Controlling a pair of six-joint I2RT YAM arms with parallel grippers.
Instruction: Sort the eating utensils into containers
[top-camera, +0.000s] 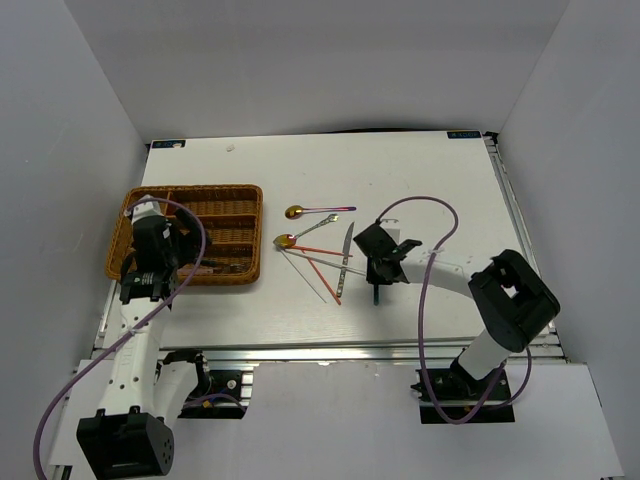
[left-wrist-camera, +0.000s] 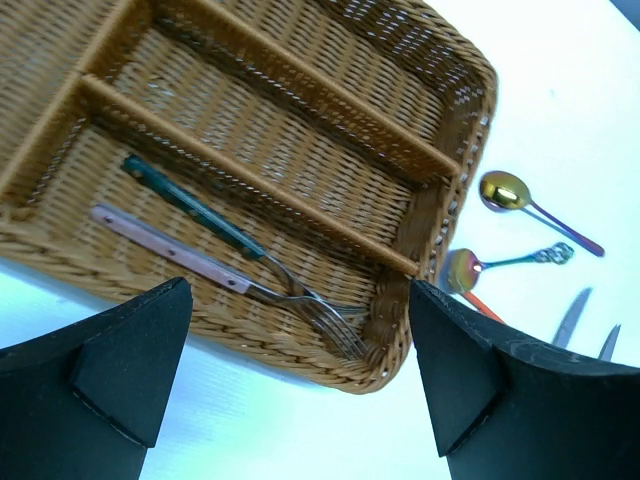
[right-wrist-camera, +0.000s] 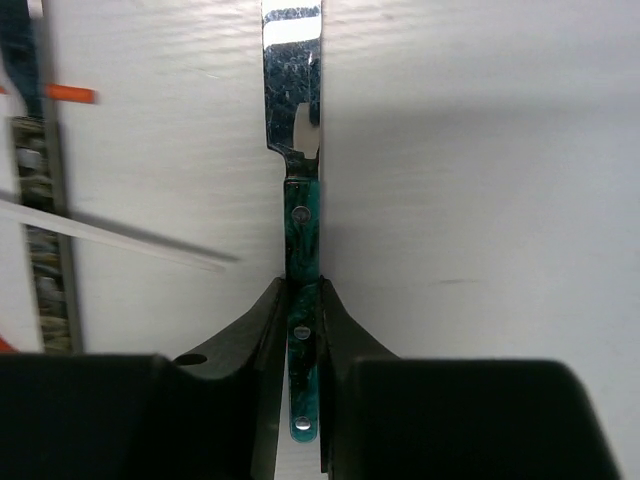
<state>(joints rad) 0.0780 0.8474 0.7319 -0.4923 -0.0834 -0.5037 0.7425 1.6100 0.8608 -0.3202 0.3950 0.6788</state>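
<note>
- In the nearest slot of the wicker tray (left-wrist-camera: 432, 215): two forks side by side, namely a green-handled fork (left-wrist-camera: 190, 205) and a pink-handled fork (left-wrist-camera: 170, 247), tines toward the tray's right end.
- On the table (top-camera: 420, 190) right of the tray: two gold-bowled spoons (top-camera: 295, 211), one mottled-handled knife (top-camera: 345, 262), and crossed red and silver chopsticks (top-camera: 315, 250), too thin to count.
- Left gripper (left-wrist-camera: 298, 290): poised over the tray's near edge, fingers spread wide, holding nothing.
- Right gripper (right-wrist-camera: 303, 300): elbow folded out right, forearm reaching left, fingers pinched narrowly on the handle of one green-handled knife (right-wrist-camera: 302, 215), low over the table.
- Stickers (top-camera: 463, 134) at the table's far corners: writing too small to read.
</note>
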